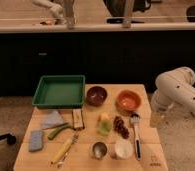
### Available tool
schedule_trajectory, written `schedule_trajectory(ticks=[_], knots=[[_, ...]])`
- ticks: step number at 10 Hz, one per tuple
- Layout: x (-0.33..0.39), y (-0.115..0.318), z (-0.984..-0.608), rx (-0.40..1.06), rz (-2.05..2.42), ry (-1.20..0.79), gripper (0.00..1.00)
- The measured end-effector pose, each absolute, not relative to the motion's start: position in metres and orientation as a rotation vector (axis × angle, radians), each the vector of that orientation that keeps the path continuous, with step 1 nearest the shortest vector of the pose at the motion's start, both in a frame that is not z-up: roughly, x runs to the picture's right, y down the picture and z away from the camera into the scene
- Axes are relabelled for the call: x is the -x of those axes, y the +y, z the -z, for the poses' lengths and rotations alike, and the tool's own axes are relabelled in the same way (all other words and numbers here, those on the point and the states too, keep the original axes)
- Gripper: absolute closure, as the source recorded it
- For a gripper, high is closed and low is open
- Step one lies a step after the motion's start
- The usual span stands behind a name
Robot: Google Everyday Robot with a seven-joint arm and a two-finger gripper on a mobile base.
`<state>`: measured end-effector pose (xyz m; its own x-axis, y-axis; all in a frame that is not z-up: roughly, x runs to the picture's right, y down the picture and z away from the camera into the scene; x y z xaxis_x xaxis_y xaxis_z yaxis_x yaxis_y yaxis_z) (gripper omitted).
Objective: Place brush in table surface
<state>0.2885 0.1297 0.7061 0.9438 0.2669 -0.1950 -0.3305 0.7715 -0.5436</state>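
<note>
Brush (136,136) lying on desk (88,137) rt side; pincer (158,118) hanging just beside desk's rt edge, state can't tell.

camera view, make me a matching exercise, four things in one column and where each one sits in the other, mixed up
Things
1. brush
2. green tray
3. orange bowl
4. gripper

Places
a. far left corner of the table surface
b. at the table's right edge, level with the brush's head
c. far side, right of the dark bowl
d. lying flat on the right side, in front of the orange bowl

Pairs: 1-d, 2-a, 3-c, 4-b
</note>
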Motion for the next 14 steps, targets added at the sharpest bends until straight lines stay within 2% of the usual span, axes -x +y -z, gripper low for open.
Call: schedule_trajectory(ticks=[10, 14], knots=[[-0.283, 0.149, -0.717, 0.622, -0.979, 0.324, 0.2], [-0.28, 0.148, -0.721, 0.634, -1.011, 0.325, 0.2]])
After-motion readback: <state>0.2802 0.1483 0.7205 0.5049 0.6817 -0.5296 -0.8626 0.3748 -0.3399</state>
